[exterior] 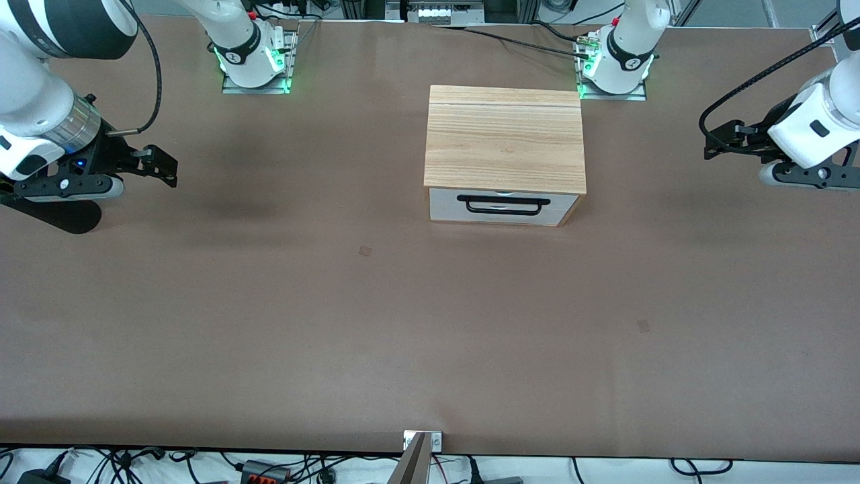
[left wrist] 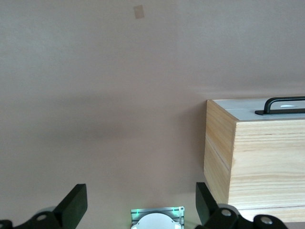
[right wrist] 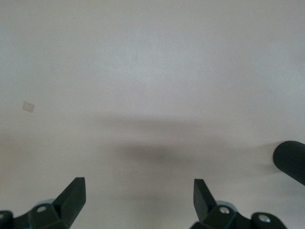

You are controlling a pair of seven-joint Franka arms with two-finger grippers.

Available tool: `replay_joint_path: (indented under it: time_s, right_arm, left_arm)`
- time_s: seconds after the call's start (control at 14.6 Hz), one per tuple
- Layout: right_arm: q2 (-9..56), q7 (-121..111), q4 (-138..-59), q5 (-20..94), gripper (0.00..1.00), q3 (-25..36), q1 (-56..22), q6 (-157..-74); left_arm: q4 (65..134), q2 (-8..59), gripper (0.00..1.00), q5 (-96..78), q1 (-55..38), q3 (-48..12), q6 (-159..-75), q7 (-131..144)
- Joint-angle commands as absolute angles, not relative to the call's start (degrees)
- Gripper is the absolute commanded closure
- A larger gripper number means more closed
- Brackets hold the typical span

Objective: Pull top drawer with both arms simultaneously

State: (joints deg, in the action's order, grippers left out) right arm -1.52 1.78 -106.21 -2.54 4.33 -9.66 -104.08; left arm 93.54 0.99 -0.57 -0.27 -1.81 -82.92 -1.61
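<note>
The top drawer (exterior: 502,205) shows its white front and black bar handle (exterior: 504,204) under the wood-grain cabinet top (exterior: 504,138), and the front sits flush with the cabinet. My left gripper (exterior: 722,142) hangs open over the table toward the left arm's end, well apart from the cabinet. Its wrist view shows the open gripper (left wrist: 140,200), the cabinet's side (left wrist: 257,162) and the handle (left wrist: 286,104). My right gripper (exterior: 164,168) hangs open over the table toward the right arm's end. In the right wrist view that gripper (right wrist: 138,193) has only bare table between its fingers.
The cabinet stands mid-table close to the arm bases (exterior: 255,57) (exterior: 615,64). Small tape marks lie on the brown table (exterior: 365,251) (exterior: 643,326). A dark rounded shape (right wrist: 290,162) sits at the edge of the right wrist view. Cables run along the table's front edge.
</note>
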Motion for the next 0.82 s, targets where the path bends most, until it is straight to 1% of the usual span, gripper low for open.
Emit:
replay_joint_path:
  time_s: [0.0,0.14,0.34,0.55,0.62,0.75]
  right_arm:
    - [4.2,2.2,-102.0,-1.8,0.0,3.7,-9.3,-103.2]
    - [8.4,2.3,-99.2,0.3,0.0,3.6,-10.1,-103.1]
    - [12.3,1.9,-97.8,1.3,0.0,3.5,-14.0,-103.6]
    - [14.6,2.5,-97.7,1.5,0.0,3.5,-18.4,-109.2]
    - [15.7,2.6,-97.7,1.5,0.0,3.5,-20.1,-110.3]
    - [17.0,2.7,-97.7,1.5,0.0,3.5,-23.7,-110.7]
  left_arm:
    - [91.0,2.3,0.0,-1.6,-0.3,-2.1,-81.0,-2.7]
    - [91.2,2.7,0.0,-9.3,0.3,-2.0,-80.9,-3.2]
    - [91.6,6.4,0.0,-23.2,1.2,-1.8,-79.6,-4.6]
    - [92.4,11.1,0.0,-32.9,2.1,-1.8,-79.6,-12.6]
    - [93.7,12.6,0.0,-36.6,3.0,-1.8,-80.1,-16.5]
    - [98.9,13.9,0.0,-47.3,5.1,-1.8,-81.0,-22.4]
